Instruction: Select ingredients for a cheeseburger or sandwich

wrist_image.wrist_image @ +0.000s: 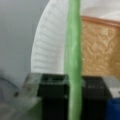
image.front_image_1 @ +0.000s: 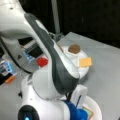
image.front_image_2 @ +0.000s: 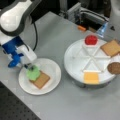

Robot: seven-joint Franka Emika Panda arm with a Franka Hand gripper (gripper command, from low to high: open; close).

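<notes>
Gripper [image.front_image_2: 29, 67] jaws clamp the green lettuce [image.front_image_2: 33, 73] edge-on, over the bread square [image.front_image_2: 40, 80] on the white plate [image.front_image_2: 53, 72].

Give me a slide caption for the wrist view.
Pincer shut on green lettuce, held edge-on over a tan bread square on the white plate.

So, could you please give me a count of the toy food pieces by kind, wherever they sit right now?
Bread squares: 2, one on the paper plate under the lettuce, one on the divided tray at
Lettuce: 1, in the gripper
Tomato: 1
Patty: 1
Cheese square: 1
Total: 6
</notes>
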